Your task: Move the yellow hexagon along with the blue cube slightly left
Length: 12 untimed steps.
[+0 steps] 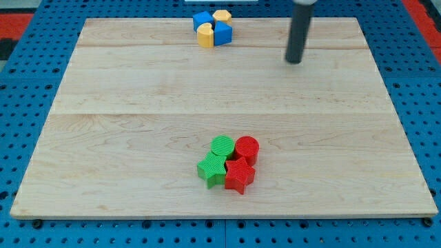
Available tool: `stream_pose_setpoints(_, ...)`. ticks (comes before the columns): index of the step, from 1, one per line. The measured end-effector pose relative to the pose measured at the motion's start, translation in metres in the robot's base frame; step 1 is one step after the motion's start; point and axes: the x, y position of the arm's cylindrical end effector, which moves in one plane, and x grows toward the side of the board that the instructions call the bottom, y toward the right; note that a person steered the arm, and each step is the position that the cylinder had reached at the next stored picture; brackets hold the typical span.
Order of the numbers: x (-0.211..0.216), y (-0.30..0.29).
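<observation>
My tip is hanging with no claw to open or close, well to the view's right of the yellow hexagon block and blue cube huddling at the pale wooden worktop's top edge, so I judge it is getting ready to push them left.

Near the top edge of the board, left of my tip and well apart from it: blue cube beside yellow hexagon, above second yellow block and second blue block, all touching. Toward the view's bottom, centre: green cylinder left of red cylinder; below them, green star left of red star.
</observation>
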Motion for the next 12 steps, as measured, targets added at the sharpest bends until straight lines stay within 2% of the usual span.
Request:
stream_pose_setpoints(1,-0.087,0.000)
stream_pose_setpoints(3,-0.091,-0.024)
stream_pose_setpoints(5,-0.090,-0.080)
stream_pose_setpoints(7,-0.090,-0.109)
stream_pose_setpoints(12,-0.090,-0.148)
